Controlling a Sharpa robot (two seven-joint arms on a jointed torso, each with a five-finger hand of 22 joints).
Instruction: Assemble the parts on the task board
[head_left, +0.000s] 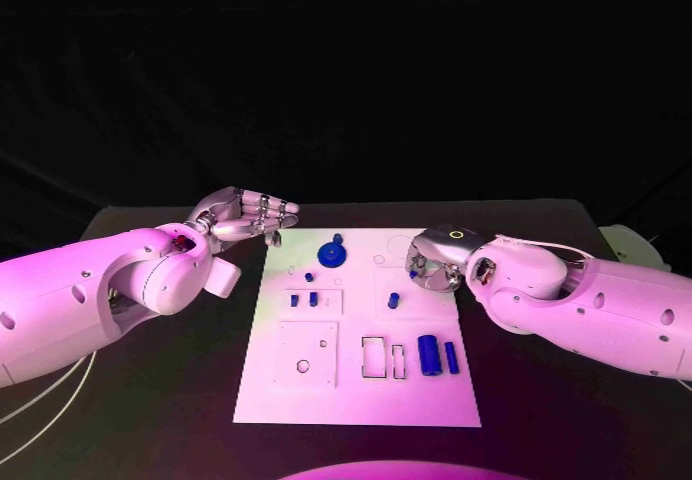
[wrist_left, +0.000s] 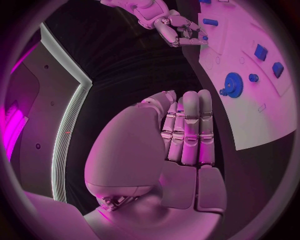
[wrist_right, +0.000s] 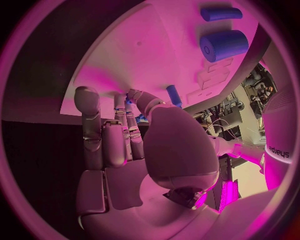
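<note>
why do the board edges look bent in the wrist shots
Fisheye lenses: in the left wrist view the task board edge curves beside the left hand; in the right wrist view it bows above the right hand. In the head view its edges run straight.

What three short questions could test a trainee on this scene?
1. True or false: the round blue plastic gear lies on the flat white task board.
2. The silver right hand hovers over: A the board's far right part; B the bare table; C the board's near left corner.
3. Fill in: the table under the board is ___ in colour.
Key: 1 true; 2 A; 3 black.
</note>
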